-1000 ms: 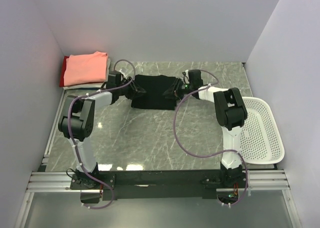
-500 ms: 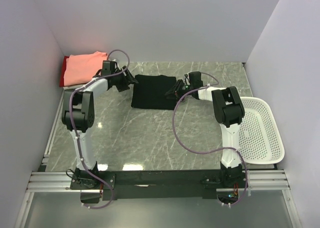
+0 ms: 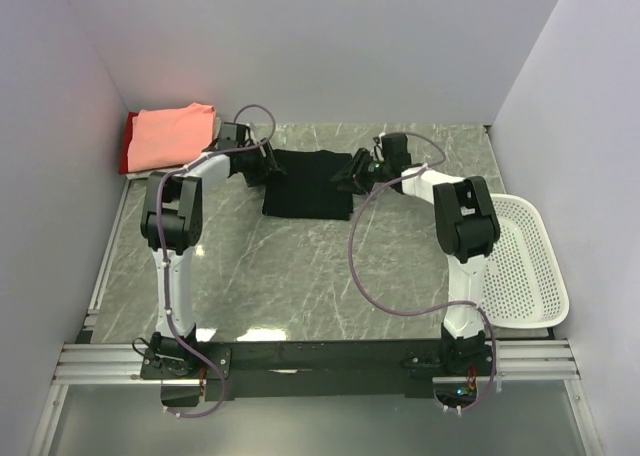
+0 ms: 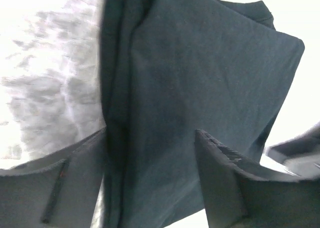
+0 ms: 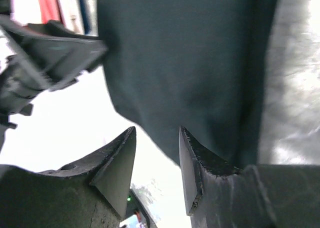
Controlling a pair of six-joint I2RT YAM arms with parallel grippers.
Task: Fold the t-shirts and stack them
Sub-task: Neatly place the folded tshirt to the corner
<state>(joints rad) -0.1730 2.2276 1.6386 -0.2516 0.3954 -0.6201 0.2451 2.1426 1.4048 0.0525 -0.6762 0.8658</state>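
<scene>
Grey marble-patterned table (image 3: 300, 276) between pale walls carries a folded black cloth t-shirt (image 3: 308, 188) near the middle of its far edge. The left gripper (image 3: 268, 166) stands at the shirt's left edge, jaws spread wide and gripping nothing. The right gripper (image 3: 350, 173) stands at its right edge, jaws partly apart and empty. A folded salmon-pink t-shirt (image 3: 172, 136) tops a red t-shirt (image 3: 129, 148) in the far left corner.

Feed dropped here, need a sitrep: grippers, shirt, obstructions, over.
Left gripper open over folded black cloth t-shirt's left edge. Right gripper open, empty, at its right edge. Shirt flat on grey marbled table, nothing blocking.
</scene>
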